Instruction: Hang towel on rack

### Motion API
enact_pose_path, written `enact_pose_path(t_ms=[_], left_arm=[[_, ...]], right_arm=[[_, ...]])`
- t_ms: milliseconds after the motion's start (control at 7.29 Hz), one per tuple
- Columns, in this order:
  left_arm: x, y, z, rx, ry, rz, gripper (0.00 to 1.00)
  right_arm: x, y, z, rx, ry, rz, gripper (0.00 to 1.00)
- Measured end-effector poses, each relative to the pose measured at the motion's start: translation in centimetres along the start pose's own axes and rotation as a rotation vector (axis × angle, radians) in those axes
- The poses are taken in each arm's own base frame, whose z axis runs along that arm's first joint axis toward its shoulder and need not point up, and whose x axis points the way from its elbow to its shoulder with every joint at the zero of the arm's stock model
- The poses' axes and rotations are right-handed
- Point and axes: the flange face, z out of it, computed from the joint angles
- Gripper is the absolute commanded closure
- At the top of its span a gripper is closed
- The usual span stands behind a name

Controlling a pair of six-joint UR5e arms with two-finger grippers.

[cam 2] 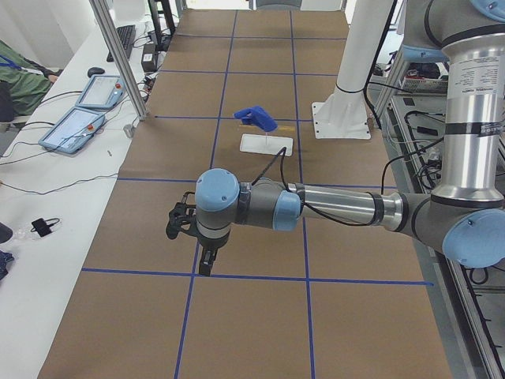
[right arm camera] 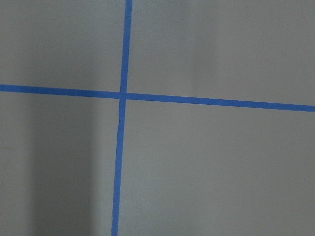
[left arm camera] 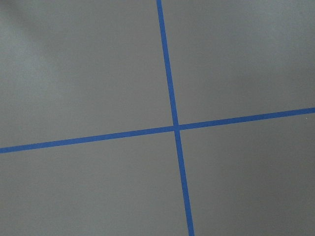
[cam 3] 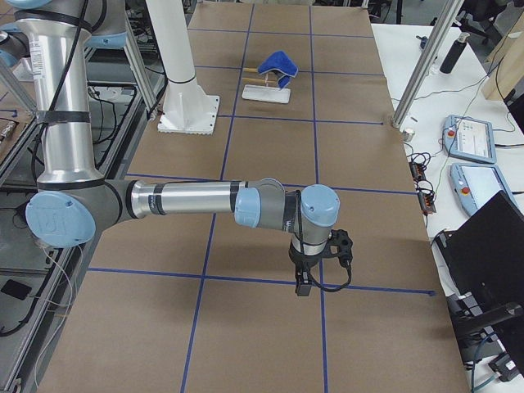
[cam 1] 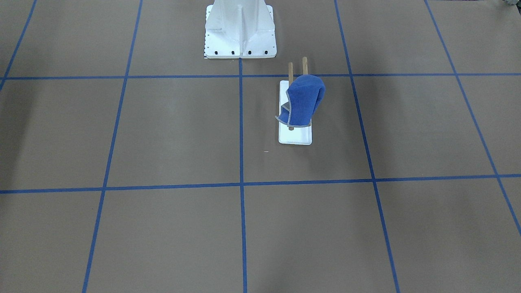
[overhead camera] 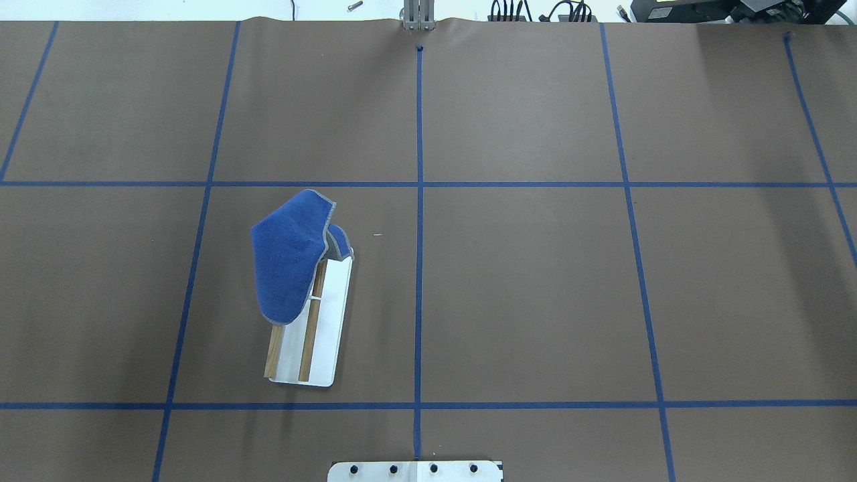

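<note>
Left of centre, the towel (overhead camera: 288, 268) is looking like soft matt cloth; the rack (overhead camera: 331, 314) is showing bare wooden rods (overhead camera: 272, 351) over a smooth white base (overhead camera: 325, 365); the table (overhead camera: 535, 301) is wearing matt brown paper; the top-centre pedestal (cam 1: 240, 28) is gleaming like painted metal.

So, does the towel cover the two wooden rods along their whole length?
No, the towel covers only the far part of the rack, and both wooden rods show bare at the end nearer the robot.

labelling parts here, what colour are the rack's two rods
Brown wood; the rods show best in the overhead view.
</note>
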Motion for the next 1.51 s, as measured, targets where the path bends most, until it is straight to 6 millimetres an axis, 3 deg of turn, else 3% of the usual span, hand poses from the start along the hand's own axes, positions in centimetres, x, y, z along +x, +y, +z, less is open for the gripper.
enact_pose_path(t_ms=[824, 1510], left_arm=[[-0.9, 1.9, 1.2, -0.023, 0.001, -0.017, 0.02], [-1.0, 2.2, 1.3, -0.026, 0.002, -0.021, 0.02]], right_arm=[[0.4, 0.6, 0.4, -0.006, 0.001, 0.007, 0.00], [0.4, 0.6, 0.5, -0.007, 0.000, 0.005, 0.00]])
